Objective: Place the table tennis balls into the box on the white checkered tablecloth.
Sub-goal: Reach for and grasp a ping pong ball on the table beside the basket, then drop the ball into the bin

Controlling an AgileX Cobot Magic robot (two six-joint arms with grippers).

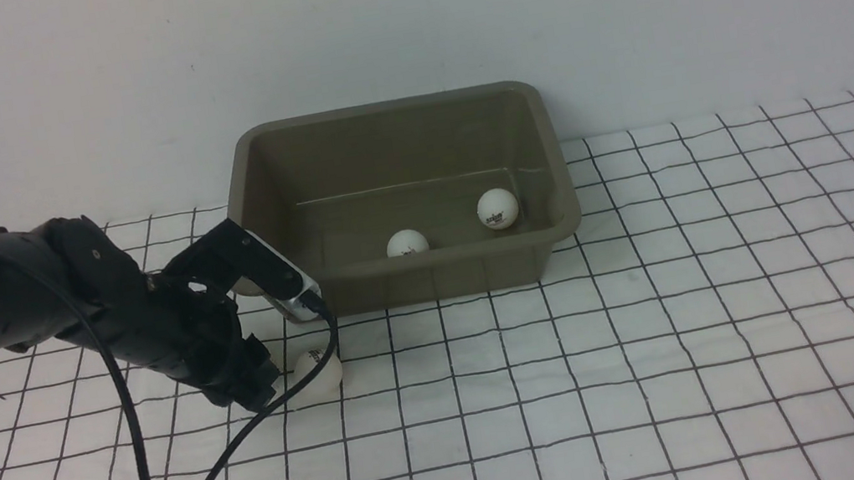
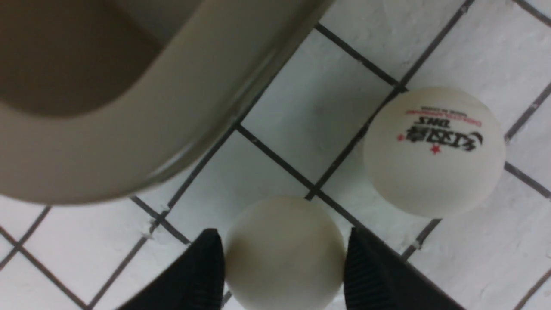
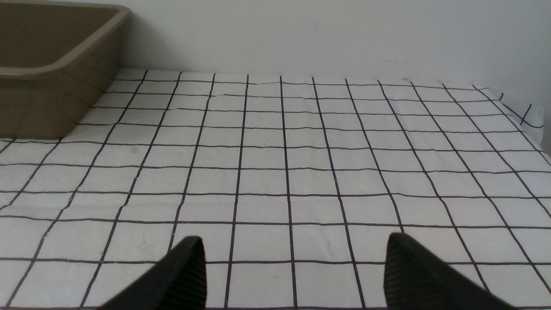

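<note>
Halfway: two table tennis balls [image 1: 497, 208] are lying in the box [image 1: 346, 150], centre frame; lower left, a third ball [image 2: 284, 241] is being clamped by the left gripper [image 2: 284, 262], fourth ball [image 2: 434, 150] alongside on the tablecloth [image 1: 660, 324]. Right gripper [image 3: 295, 267] wide, empty.

My left gripper [image 2: 284, 258] has its two black fingers [image 2: 200, 271] touching both sides of the plain ball [image 2: 284, 241]. The printed ball [image 2: 434, 150] lies just beside it on the tablecloth [image 2: 310, 107], near the box [image 2: 129, 142] corner.
</note>
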